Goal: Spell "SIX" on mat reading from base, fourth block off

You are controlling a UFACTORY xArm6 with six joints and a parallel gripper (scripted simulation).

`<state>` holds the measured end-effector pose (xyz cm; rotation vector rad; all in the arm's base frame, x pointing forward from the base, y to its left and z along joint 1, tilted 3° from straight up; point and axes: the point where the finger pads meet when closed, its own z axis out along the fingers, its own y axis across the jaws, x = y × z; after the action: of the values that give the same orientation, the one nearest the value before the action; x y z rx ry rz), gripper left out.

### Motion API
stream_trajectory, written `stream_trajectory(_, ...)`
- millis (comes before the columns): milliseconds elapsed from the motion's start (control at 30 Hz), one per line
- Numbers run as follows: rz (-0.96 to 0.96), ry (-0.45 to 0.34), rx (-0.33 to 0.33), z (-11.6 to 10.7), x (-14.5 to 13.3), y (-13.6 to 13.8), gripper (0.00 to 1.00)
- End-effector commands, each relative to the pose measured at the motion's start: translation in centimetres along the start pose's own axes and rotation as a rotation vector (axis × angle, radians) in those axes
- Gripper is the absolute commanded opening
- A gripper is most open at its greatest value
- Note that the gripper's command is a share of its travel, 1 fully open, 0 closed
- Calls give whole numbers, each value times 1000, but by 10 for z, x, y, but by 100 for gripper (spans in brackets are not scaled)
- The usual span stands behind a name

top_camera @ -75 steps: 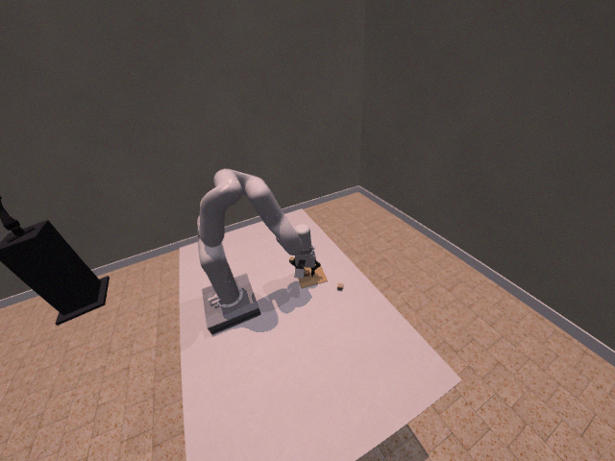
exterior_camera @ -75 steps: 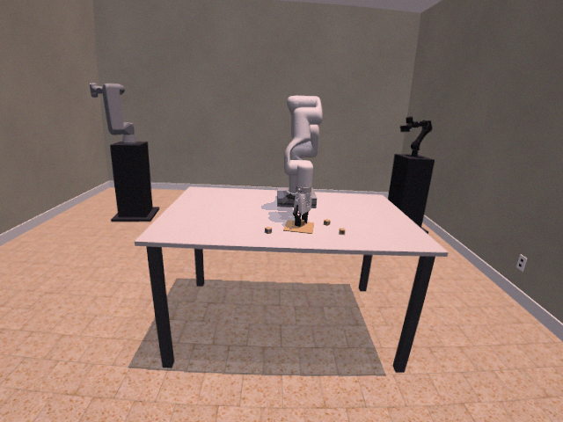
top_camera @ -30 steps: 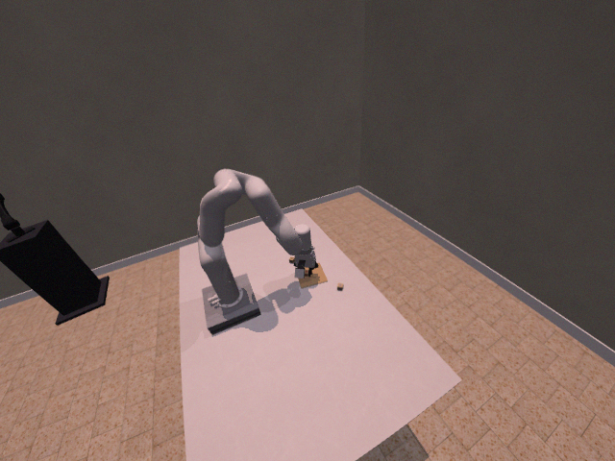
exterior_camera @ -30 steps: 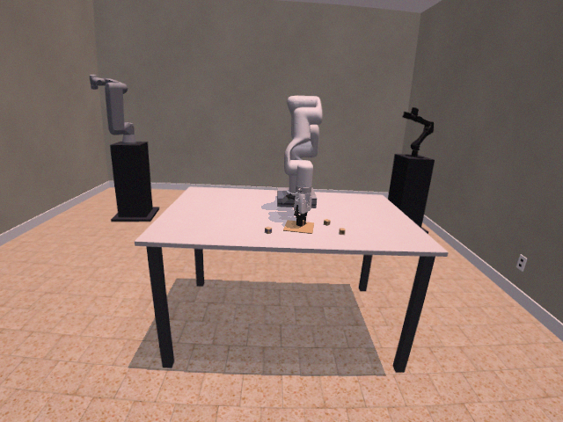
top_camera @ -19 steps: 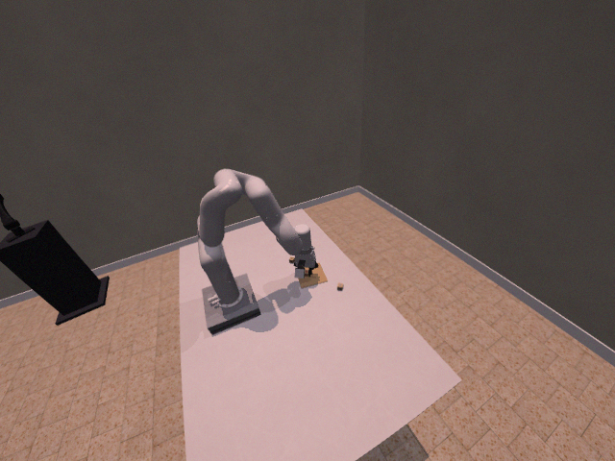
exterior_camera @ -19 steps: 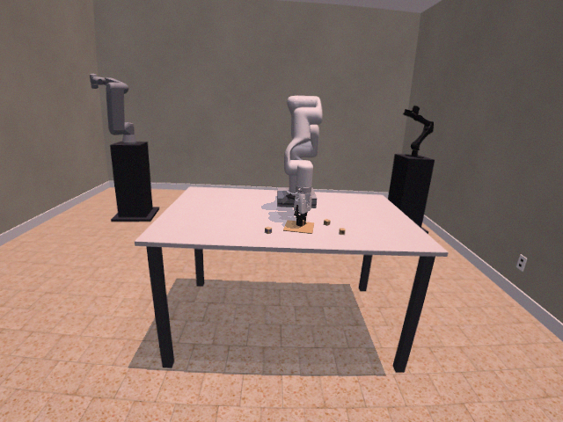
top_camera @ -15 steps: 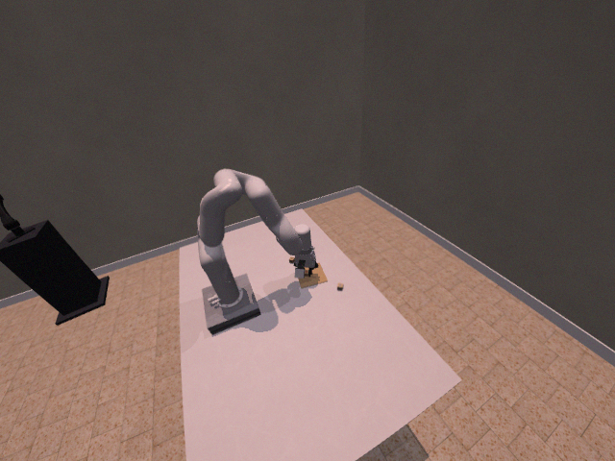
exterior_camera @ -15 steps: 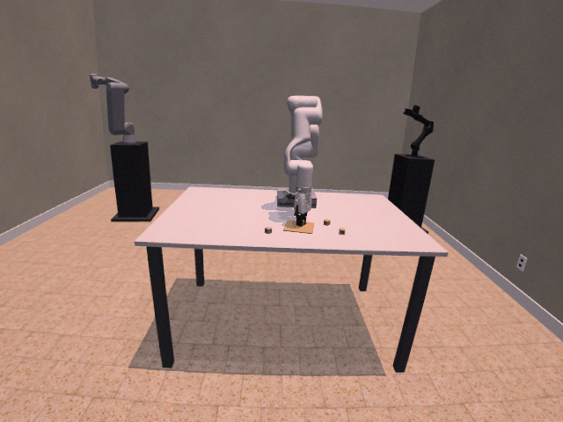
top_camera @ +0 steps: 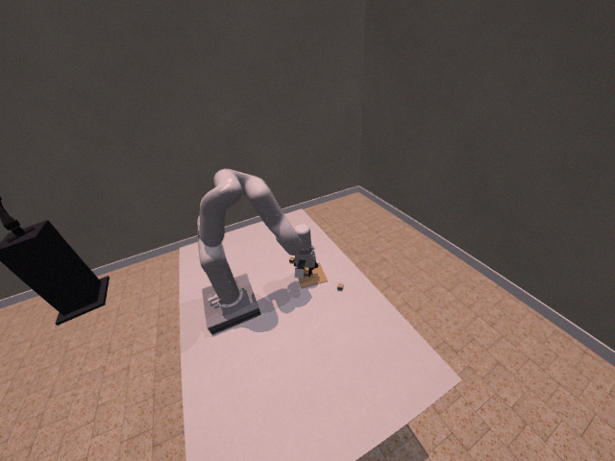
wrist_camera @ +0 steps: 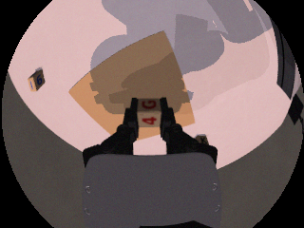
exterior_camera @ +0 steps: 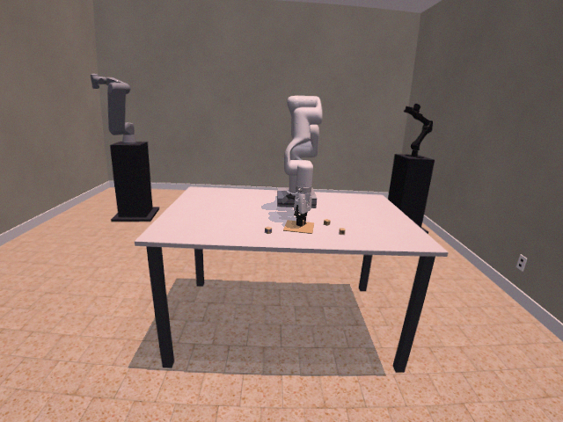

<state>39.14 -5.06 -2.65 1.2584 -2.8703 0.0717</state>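
Pale tabletop [top_camera: 298, 372] [exterior_camera: 218, 222] [wrist_camera: 57, 43]; mat [top_camera: 321, 276] [exterior_camera: 290, 229] [wrist_camera: 123, 62] beneath your pincer [top_camera: 308, 272] [exterior_camera: 301, 221] [wrist_camera: 149, 104]. Partly closed, it grips the G-and-4 block [top_camera: 307, 271] [exterior_camera: 303, 222] [wrist_camera: 149, 118], presumably because you must clear that spare letter off first.

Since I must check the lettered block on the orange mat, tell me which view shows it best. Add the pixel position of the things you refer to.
The wrist view: the small wooden block with red markings [wrist_camera: 149, 112] faces the camera, its "G" and "4" legible between the end effector's black fingers. The top and exterior views show it only as a tiny, unreadable patch, partly hidden by the fingers.
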Motion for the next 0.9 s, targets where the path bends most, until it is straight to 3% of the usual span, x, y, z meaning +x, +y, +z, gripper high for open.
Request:
stream_trajectory(0, 0, -2, 3, -1, -1, -1, 21)
stream_trajectory(200, 0, -2, 3, -11, -1, -1, 21)
stream_trajectory(467, 0, -2, 3, -66, -1, -1, 21)
stream_trajectory(533, 0, -2, 3, -66, -1, -1, 21)
stream_trajectory(700, 0, -2, 3, -95, -1, -1, 21)
stream_trajectory(867, 0, -2, 3, -101, -1, -1, 21)
